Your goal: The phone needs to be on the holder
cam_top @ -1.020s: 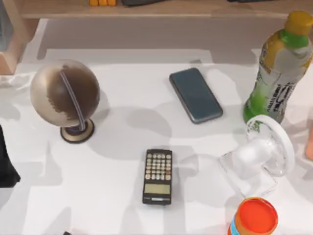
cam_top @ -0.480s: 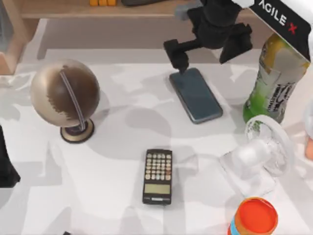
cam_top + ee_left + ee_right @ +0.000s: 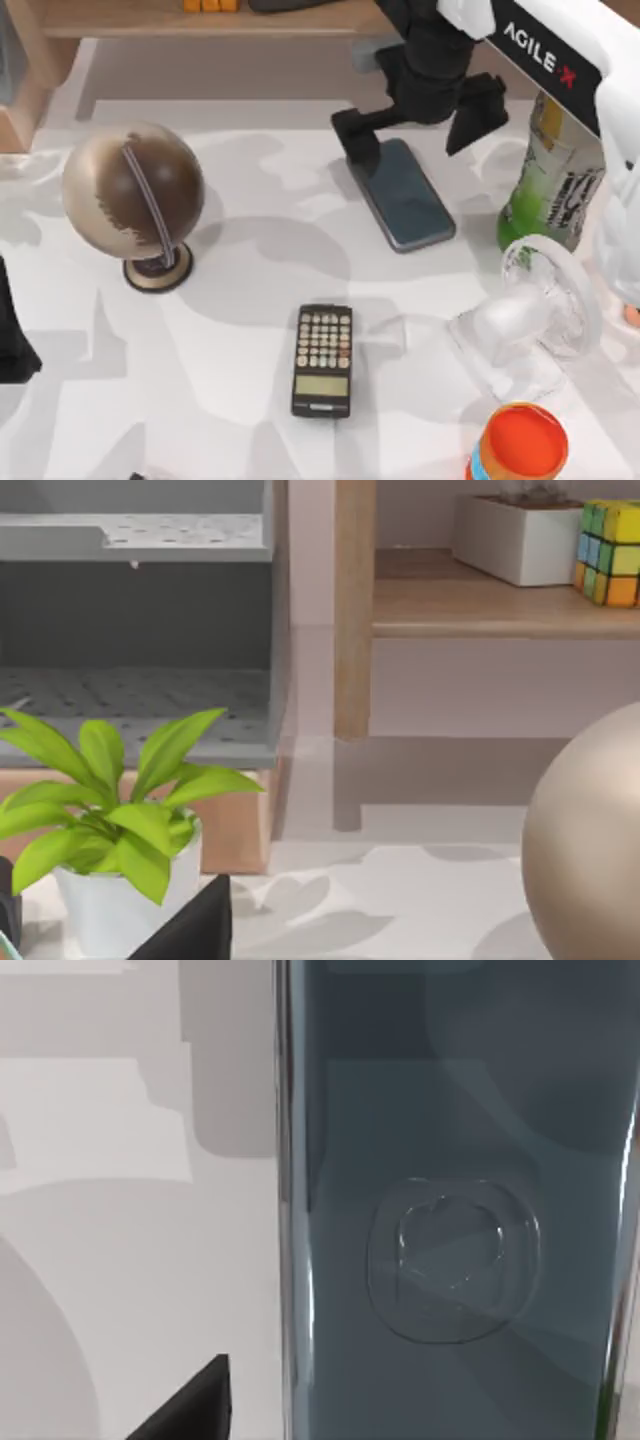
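The phone (image 3: 405, 198) lies flat on the white table, slanted, right of centre toward the back. My right gripper (image 3: 415, 122) hangs open over the phone's far end, one finger (image 3: 357, 135) at its far left corner and the other off to the right. The right wrist view looks straight down on the phone's glossy face (image 3: 450, 1210), with one dark fingertip (image 3: 190, 1405) beside its long edge. The holder (image 3: 530, 320), white with a ring-shaped back and clear base, stands at the right, nearer the front. My left arm (image 3: 10, 345) stays parked at the table's left edge.
A green bottle (image 3: 555, 170) stands just right of the phone, under the right arm. A calculator (image 3: 322, 360) lies front centre, a globe (image 3: 133, 195) stands at the left, and an orange-lidded jar (image 3: 517, 445) sits front right. A potted plant (image 3: 110, 820) appears in the left wrist view.
My right arm has come in from the back right and settled lower over the phone's far end, fingers spread. The phone and holder have not moved.
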Robot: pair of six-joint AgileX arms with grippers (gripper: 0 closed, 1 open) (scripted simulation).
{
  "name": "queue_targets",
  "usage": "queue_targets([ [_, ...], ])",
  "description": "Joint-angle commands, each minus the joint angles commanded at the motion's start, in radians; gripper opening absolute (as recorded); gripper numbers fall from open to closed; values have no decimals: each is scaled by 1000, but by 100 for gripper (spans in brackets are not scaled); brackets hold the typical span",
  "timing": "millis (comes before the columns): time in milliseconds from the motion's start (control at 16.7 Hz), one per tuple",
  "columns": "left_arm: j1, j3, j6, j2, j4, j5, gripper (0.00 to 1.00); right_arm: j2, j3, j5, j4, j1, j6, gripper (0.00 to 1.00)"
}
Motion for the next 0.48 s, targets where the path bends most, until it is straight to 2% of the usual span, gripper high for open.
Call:
queue_targets([
  [240, 0, 0, 0, 0, 0, 0, 100, 7, -30, -1, 36, -3, -2, 100],
  [480, 0, 0, 0, 0, 0, 0, 100, 28, -129, 0, 157, -2, -2, 100],
])
